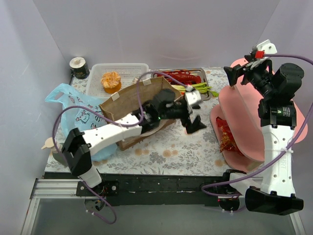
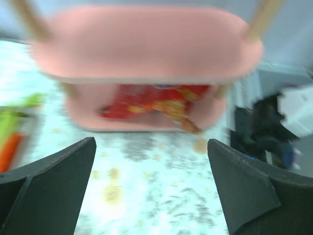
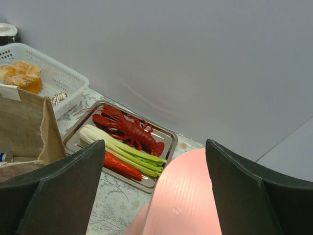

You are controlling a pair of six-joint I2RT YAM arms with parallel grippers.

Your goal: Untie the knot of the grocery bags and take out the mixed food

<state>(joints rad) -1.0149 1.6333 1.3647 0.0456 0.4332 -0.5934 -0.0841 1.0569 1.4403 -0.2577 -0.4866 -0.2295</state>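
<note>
The brown paper bag (image 1: 128,98) lies open on the flowered table, with the light-blue plastic bag (image 1: 63,98) to its left. My left arm reaches across the paper bag. Its gripper (image 1: 194,111) (image 2: 150,147) is open and empty well above the table, facing the pink shelf (image 2: 146,44). A shiny red snack packet (image 1: 227,137) (image 2: 156,105) lies on that shelf's lower tier. A red lobster (image 3: 129,129), a leek (image 3: 122,149) and a carrot (image 3: 120,167) lie in a metal tray (image 3: 168,134). My right gripper (image 1: 247,61) (image 3: 155,147) is open and empty, high over the shelf's top.
A white slotted basket (image 1: 132,71) at the back holds an orange cupcake-like piece (image 1: 111,81). A dark cup (image 1: 78,67) stands in the back left corner. The two-tier pink shelf (image 1: 244,105) fills the table's right side. Grey walls close in on three sides.
</note>
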